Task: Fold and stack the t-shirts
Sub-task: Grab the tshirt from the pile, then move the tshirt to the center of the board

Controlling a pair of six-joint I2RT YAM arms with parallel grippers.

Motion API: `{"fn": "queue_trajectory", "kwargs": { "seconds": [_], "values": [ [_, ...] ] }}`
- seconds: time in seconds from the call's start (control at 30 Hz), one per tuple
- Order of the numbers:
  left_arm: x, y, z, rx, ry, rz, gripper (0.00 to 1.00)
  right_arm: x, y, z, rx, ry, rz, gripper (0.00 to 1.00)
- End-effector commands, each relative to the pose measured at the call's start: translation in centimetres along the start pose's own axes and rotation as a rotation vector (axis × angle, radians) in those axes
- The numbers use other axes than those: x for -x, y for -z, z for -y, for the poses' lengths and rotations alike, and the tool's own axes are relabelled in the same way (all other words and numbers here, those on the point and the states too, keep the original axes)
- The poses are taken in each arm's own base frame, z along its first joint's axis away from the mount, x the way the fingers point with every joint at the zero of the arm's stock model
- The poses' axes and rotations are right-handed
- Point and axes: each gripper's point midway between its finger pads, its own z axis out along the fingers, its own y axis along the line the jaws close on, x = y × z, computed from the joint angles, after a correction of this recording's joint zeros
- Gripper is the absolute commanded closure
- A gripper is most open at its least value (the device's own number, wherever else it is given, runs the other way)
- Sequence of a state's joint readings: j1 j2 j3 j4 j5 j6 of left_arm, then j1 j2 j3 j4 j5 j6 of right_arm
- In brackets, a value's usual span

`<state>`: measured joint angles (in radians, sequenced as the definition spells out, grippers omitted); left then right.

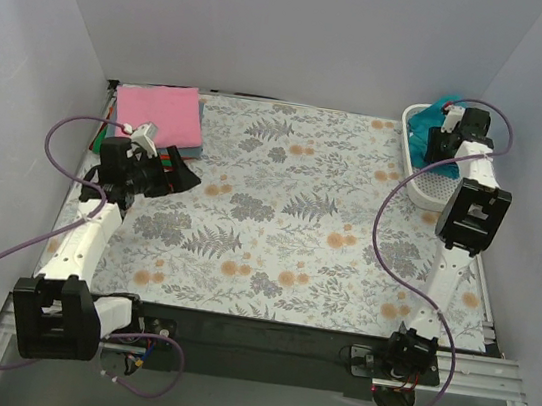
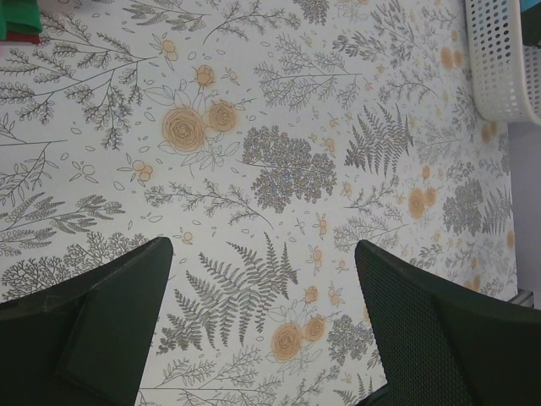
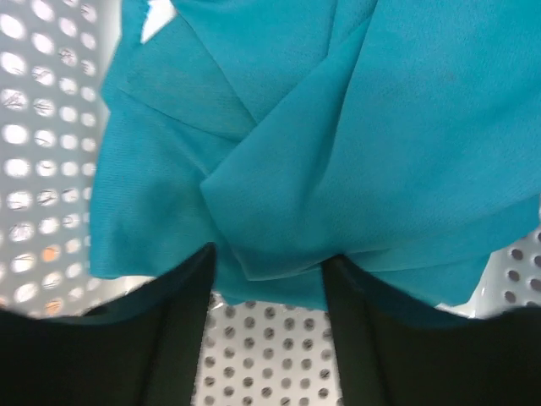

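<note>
Now, teal t-shirt (image 3: 338, 127): soft matte knit, crumpled into overlapping folds, down in the basket (image 1: 434, 191) at the far right corner of the counter (image 1: 279, 214).
Basket: white plastic, round-holed mesh, rounded rectangle.
Pink t-shirt (image 1: 158, 111): flat folded rectangle at the far left corner; green and red cloth edges (image 2: 17, 21) show just by it.
Counter: cloth printed with grey ferns and orange blossoms.
Right end effector (image 3: 269, 256): dark fingers parted, a teal fold between the tips, basket floor showing through the gap.
Left end effector (image 2: 262, 249): spread wide, holding nothing, over the floral cloth near the left edge.
</note>
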<state>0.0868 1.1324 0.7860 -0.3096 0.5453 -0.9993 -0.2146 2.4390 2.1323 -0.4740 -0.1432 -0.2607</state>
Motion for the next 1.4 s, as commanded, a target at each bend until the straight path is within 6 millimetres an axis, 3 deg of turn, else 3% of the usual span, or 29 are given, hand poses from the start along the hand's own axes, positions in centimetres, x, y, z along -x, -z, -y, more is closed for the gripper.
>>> {"fn": "queue_trajectory", "kwargs": {
  "seconds": [0.0,0.03,0.1,0.13,0.2,0.23,0.3,0.33,0.4,0.43,0.5,0.53,0.6,0.63,0.7,0.73,0.8,0.83,1.0,1.13,1.2,1.27,1.3,1.33,1.37],
  "values": [
    [2.3,0.4,1.2,-0.022,-0.047,0.049,0.11,2.4,0.0,0.9,-0.05,0.021,0.059,0.48],
    [2.5,0.5,1.3,-0.023,-0.05,0.052,0.11,2.7,0.2,0.9,-0.054,0.025,0.065,0.67],
    [2.8,0.8,1.5,-0.024,-0.056,0.063,0.11,3.2,0.8,0.9,-0.057,0.031,0.078,0.8],
    [2.8,0.8,1.5,-0.023,-0.055,0.065,0.11,4.5,2.2,1.0,-0.071,0.039,0.107,0.88],
    [2.9,1.0,1.7,-0.024,-0.058,0.073,0.11,5.1,3.6,0.9,-0.083,0.049,0.132,0.93],
    [3.0,1.2,1.8,-0.026,-0.058,0.078,0.11,7.1,6.0,1.0,-0.102,0.062,0.186,0.96],
    [3.1,1.4,2.0,-0.031,-0.061,0.085,0.11,7.6,7.9,0.6,-0.101,0.064,0.211,0.99],
    [3.1,1.5,2.2,-0.037,-0.064,0.089,0.11,9.5,10.7,0.1,-0.097,0.075,0.266,0.99],
    [3.4,1.9,2.6,-0.045,-0.073,0.101,0.11,10.0,12.7,-1.2,-0.082,0.087,0.289,0.99],
    [3.4,2.1,2.9,-0.053,-0.078,0.105,0.11,11.4,15.6,-2.0,-0.081,0.102,0.339,0.99],
    [3.5,2.3,3.2,-0.062,-0.083,0.112,0.11,11.8,17.5,-3.7,-0.064,0.123,0.362,0.99],
    [3.5,2.5,3.4,-0.071,-0.084,0.113,0.11,13.2,20.4,-4.6,-0.062,0.142,0.416,0.99],
    [3.5,2.8,3.8,-0.085,-0.09,0.121,0.11,14.4,22.9,-6.3,-0.049,0.18,0.462,0.99],
    [3.5,3.0,4.0,-0.091,-0.091,0.122,0.11,15.6,25.6,-7.2,-0.036,0.207,0.508,0.99],
    [3.5,3.4,4.9,-0.131,-0.106,0.124,0.1,17.3,28.7,-9.2,0.011,0.258,0.565,0.99],
    [3.6,3.6,5.3,-0.144,-0.113,0.128,0.1,18.8,31.9,-10.5,0.05,0.294,0.625,0.99],
    [3.9,4.3,6.5,-0.192,-0.131,0.145,0.09,19.9,34.9,-12.8,0.107,0.362,0.686,0.99],
    [4.0,4.4,6.8,-0.204,-0.132,0.15,0.09,20.2,37.6,-14.4,0.151,0.409,0.743,0.99],
    [4.6,5.4,8.7,-0.281,-0.151,0.171,0.07,19.3,45.3,-21.5,0.395,0.576,0.893,0.99],
    [4.5,6.2,10.3,-0.365,-0.182,0.162,0.07,17.5,49.6,-25.8,0.611,0.61,0.933,0.99],
    [4.3,6.6,10.9,-0.403,-0.205,0.168,0.07,16.0,49.9,-27.7,0.708,0.598,0.907,0.99],
    [3.8,7.1,11.6,-0.448,-0.228,0.166,0.07,13.9,51.4,-30.5,0.811,0.621,0.901,0.99],
    [3.7,7.3,11.9,-0.459,-0.237,0.169,0.07,12.5,49.5,-31.5,0.85,0.612,0.857,0.99],
    [3.5,7.6,12.2,-0.478,-0.246,0.162,0.07,11.3,50.8,-32.3,0.873,0.634,0.881,0.99],
    [3.4,7.7,12.3,-0.481,-0.251,0.166,0.07,9.8,50.8,-34.0,0.924,0.658,0.874,0.99]
  ]
}}
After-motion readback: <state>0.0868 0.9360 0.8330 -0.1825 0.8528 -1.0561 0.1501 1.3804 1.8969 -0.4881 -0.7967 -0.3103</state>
